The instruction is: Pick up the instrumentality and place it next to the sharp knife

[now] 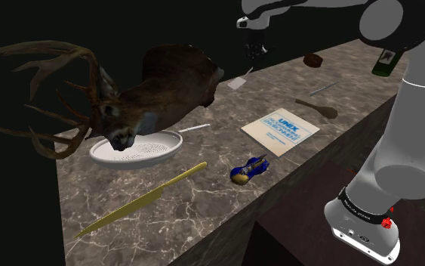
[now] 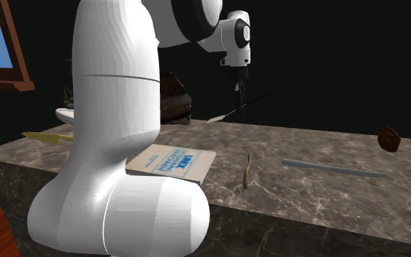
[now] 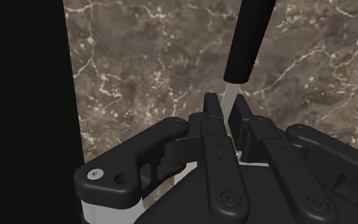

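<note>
My gripper [image 1: 254, 59] [image 2: 239, 89] [image 3: 227, 108] hangs over the far edge of the marble counter [image 1: 203, 189], shut on a tool with a thin pale blade and a black handle [image 3: 247, 44]. The fingers clasp the shank between blade and handle, and the handle sticks out past them. The tool [image 2: 218, 117] [image 1: 238, 82] is held in the air, slanted, above the counter. A long yellow knife [image 1: 143, 198] [image 2: 47, 136] lies flat near the counter's front edge, at the shoulder view's left. A slim grey knife [image 1: 324, 88] [image 2: 333, 169] lies toward the other end.
A mounted deer head [image 1: 120, 98] leans over a white dish [image 1: 139, 147]. Also on the counter are a small blue violin [image 1: 248, 169], a booklet [image 1: 280, 131] [image 2: 173, 160], a wooden spoon [image 1: 316, 108] [image 2: 249, 169], a brown lump [image 1: 313, 60] [image 2: 390, 138] and a green bottle [image 1: 384, 62].
</note>
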